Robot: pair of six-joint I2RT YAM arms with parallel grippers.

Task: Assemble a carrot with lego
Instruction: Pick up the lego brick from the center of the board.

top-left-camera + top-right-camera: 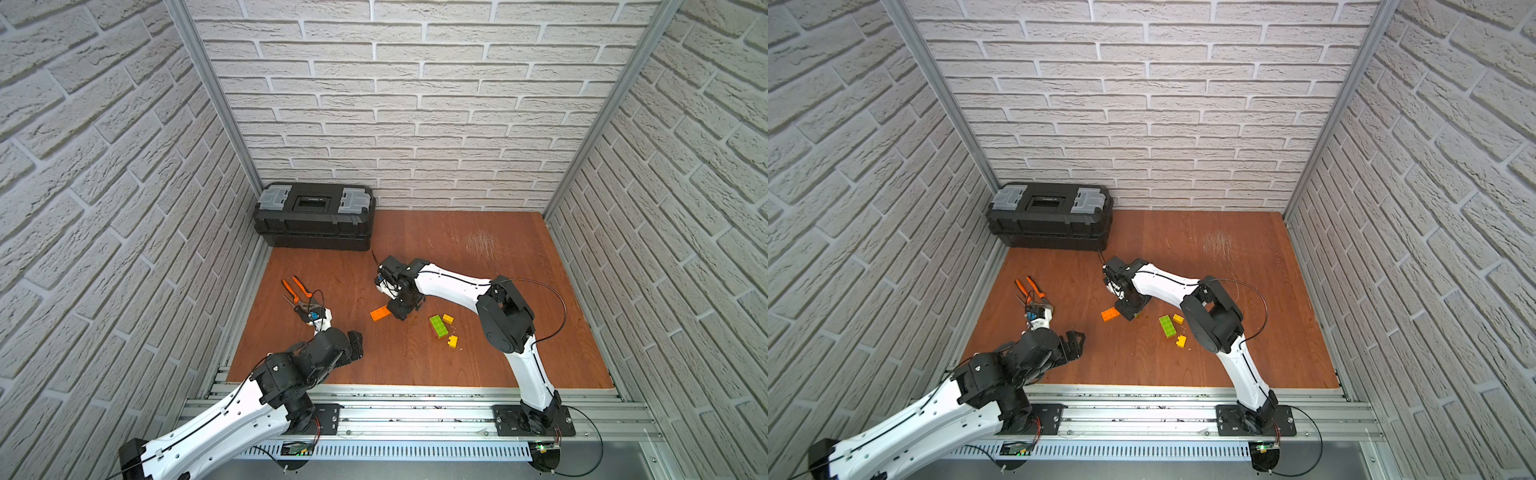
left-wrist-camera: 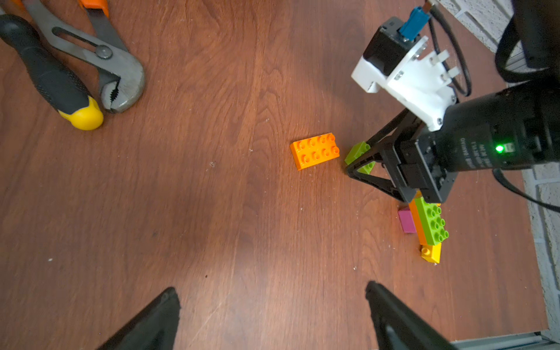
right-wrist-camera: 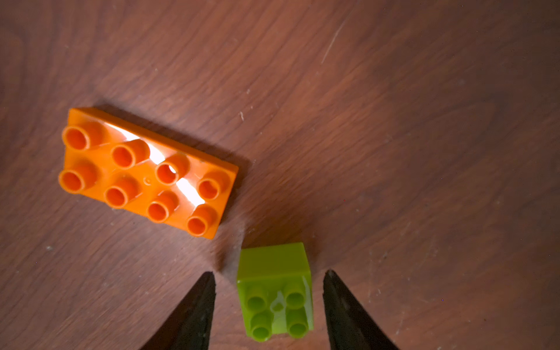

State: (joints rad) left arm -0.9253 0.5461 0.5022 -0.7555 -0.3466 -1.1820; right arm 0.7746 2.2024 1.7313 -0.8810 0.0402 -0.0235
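My right gripper [image 3: 269, 274] stands open low over the table, its fingers either side of a small lime green lego brick [image 3: 274, 291] with a gap on each side. An orange oblong brick [image 1: 380, 313] [image 3: 145, 172] lies studs up just beyond it. In the left wrist view a long lime green brick [image 2: 431, 222] sits on a second orange brick [image 2: 414, 218], with a pink brick [image 2: 406, 221] and a yellow brick [image 2: 431, 253] beside them. Two yellow bricks [image 1: 448, 318] [image 1: 453, 340] flank the long green one [image 1: 438, 326]. My left gripper [image 2: 270, 288] [image 1: 357, 343] is open and holds nothing.
Orange-handled pliers [image 1: 297, 293] [image 2: 100, 60] and a black tool handle with a yellow end [image 2: 51, 78] lie at the left of the wooden table [image 1: 478, 365]. A black toolbox [image 1: 316, 216] stands at the back left corner. Brick-pattern walls enclose three sides.
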